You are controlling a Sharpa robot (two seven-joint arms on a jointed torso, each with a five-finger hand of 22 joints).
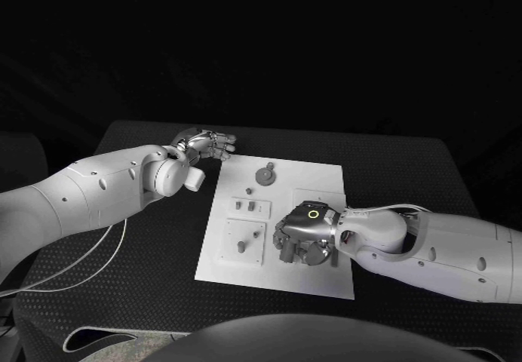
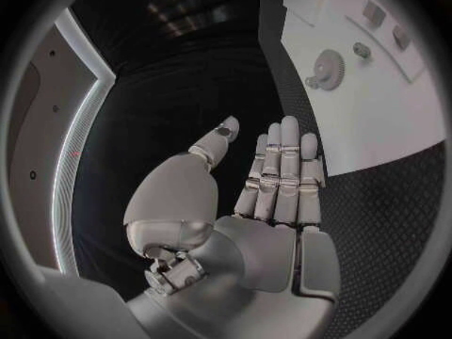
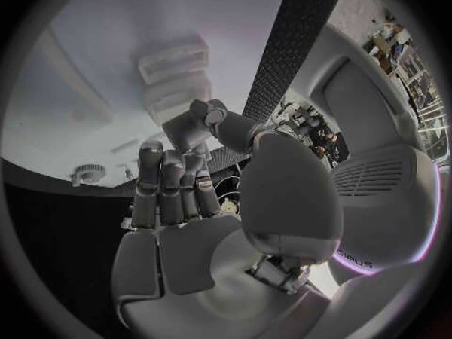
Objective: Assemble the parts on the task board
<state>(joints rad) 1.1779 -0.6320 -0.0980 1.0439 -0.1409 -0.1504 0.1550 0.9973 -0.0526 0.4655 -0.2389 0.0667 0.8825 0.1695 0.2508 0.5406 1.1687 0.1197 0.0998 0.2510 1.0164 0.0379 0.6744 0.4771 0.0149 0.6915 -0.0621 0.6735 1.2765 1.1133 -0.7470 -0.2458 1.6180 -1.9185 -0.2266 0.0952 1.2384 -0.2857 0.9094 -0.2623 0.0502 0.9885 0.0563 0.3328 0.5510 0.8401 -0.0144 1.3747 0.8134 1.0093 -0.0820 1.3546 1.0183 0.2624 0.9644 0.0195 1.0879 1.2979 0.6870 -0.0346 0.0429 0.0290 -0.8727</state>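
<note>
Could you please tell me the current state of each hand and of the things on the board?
Left hand: open, empty, off the board's far left corner.
Right hand: over the board's near right part; grasp cannot be told.
Board: flat on the table.
Gear: lying flat, untouched.

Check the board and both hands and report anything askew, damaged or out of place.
Nothing stands out. The task board lies flat on the black table, slightly turned, with a gear near its far edge. The right hand is over the board's near right part; the left hand hovers empty off its far left corner.
</note>
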